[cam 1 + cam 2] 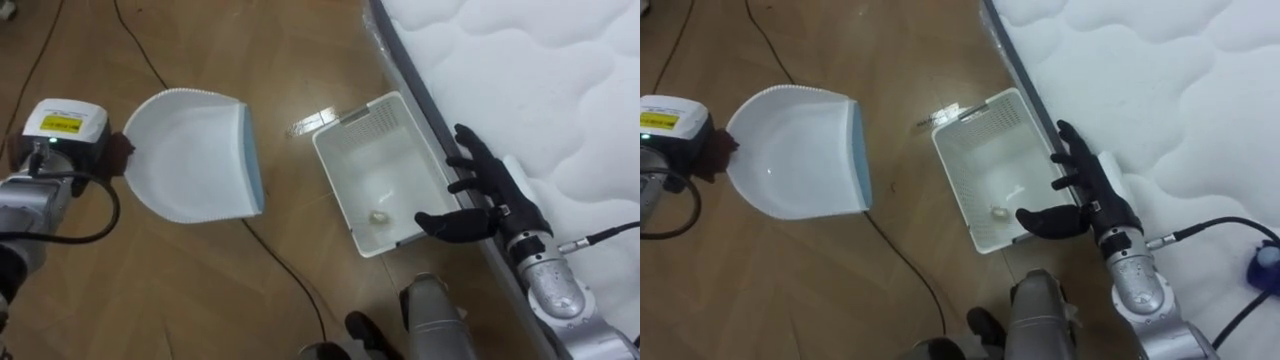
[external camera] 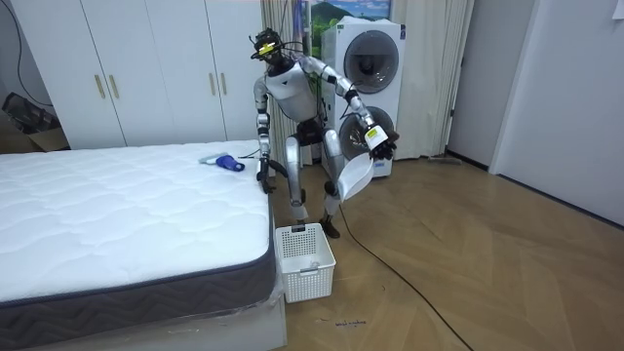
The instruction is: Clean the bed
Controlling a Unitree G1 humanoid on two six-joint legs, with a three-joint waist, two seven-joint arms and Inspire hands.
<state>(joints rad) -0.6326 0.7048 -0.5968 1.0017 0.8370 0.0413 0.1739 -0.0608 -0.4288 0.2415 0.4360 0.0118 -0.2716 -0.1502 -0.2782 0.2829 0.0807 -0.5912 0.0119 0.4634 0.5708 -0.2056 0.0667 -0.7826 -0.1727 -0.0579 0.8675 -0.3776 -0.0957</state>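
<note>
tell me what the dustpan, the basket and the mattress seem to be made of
dustpan: likely hard plastic, smooth white with a soft sheen; the pale blue strip along its lip may be rubber.
basket: moulded white plastic, matte, walls pierced by rows of small holes.
mattress: quilted white fabric top with puffy stitched waves; dark side band, probably cloth.

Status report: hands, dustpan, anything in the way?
Left hand grips dustpan over floor. Right hand open beside basket. Small scrap in basket. No obstruction seen.

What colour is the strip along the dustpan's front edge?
Light blue strip on a white dustpan; it shows best in the left eye view.
</note>
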